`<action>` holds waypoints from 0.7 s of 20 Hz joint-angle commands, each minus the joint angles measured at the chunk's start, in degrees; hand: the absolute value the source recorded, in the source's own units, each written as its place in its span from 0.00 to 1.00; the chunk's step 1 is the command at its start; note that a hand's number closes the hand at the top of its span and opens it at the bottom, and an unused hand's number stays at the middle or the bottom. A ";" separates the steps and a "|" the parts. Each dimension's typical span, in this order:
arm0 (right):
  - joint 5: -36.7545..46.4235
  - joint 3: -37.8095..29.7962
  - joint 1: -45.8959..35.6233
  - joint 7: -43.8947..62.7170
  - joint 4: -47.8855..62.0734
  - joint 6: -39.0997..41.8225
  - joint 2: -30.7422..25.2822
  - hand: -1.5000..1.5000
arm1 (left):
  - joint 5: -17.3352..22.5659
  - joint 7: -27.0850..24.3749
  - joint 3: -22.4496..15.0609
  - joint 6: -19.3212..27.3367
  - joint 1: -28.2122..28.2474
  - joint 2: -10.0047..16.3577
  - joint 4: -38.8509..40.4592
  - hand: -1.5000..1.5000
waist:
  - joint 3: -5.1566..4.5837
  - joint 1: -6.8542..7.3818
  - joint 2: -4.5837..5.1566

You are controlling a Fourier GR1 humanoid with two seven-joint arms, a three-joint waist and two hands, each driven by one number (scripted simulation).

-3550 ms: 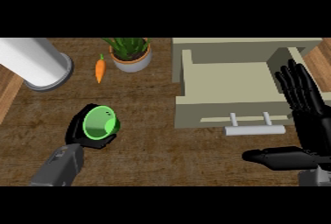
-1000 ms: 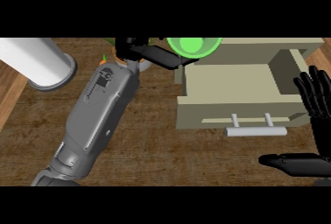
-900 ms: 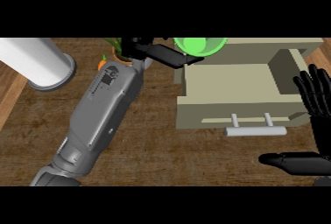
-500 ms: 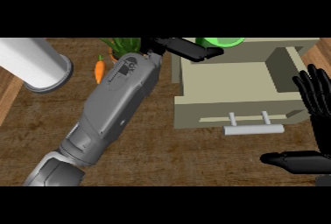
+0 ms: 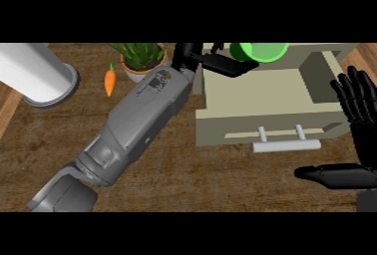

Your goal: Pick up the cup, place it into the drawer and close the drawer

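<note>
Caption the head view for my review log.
Left hand holds the green cup over the back of the open drawer; right hand rests open at the right edge.

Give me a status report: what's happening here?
Left hand shut on cup, above open drawer's far end. Right hand open, resting at right edge. Nothing seen blocking the drawer.

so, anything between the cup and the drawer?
Nothing visible. The left hand holds the cup at the open drawer's far end, and the right hand rests off to the right, apart from both.
</note>
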 commanded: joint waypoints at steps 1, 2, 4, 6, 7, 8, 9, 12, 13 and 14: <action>-1.14 0.11 -2.16 3.47 -1.68 0.18 -0.76 0.00 | 1.96 2.17 -6.02 3.57 -2.28 0.00 3.27 1.00 | 0.00 -1.08 0.13; -0.90 -0.14 0.87 1.70 -2.37 0.48 -0.38 0.00 | 1.43 1.79 -5.30 2.32 -2.75 0.00 5.71 1.00 | 0.01 -1.07 0.20; -0.65 0.23 -1.43 1.30 -0.91 1.34 -1.35 0.00 | 1.06 2.97 -8.87 2.72 -2.51 0.00 6.39 1.00 | 0.03 -1.39 0.36; -0.96 0.06 -0.68 1.40 -0.81 1.17 -0.90 0.00 | 3.76 3.49 -12.64 3.91 0.30 0.00 3.31 0.00 | 0.02 -1.64 0.25; -0.89 0.17 -1.57 1.49 -0.68 0.69 -0.58 0.00 | 2.92 5.00 -11.45 1.20 -3.65 0.00 6.49 0.00 | 0.02 -1.39 0.39; 0.81 0.83 -0.40 -0.44 0.78 0.32 0.08 0.00 | 3.39 4.29 -15.19 3.58 0.36 0.00 3.46 0.00 | 0.03 -1.36 0.29; 0.09 0.80 1.37 0.17 -2.01 0.94 -0.16 0.00 | 2.98 4.70 -13.90 1.96 -2.41 0.00 6.70 0.00 | 0.02 -1.67 0.37; -2.48 -1.11 0.19 1.99 -3.26 0.87 -0.68 0.00 | 2.70 7.60 -17.92 4.09 -2.14 0.00 6.26 0.00 | 0.02 -1.59 0.27; -0.97 0.29 1.90 -2.09 -0.37 2.38 -0.35 0.00 | 3.22 7.30 -19.28 6.88 -1.56 0.00 5.85 0.00 | 0.07 -2.64 0.64; -1.73 -1.32 1.47 -0.15 -1.75 1.89 -1.33 0.00 | 3.19 7.53 -19.14 5.83 -1.97 0.00 6.32 0.00 | 0.03 -1.60 0.37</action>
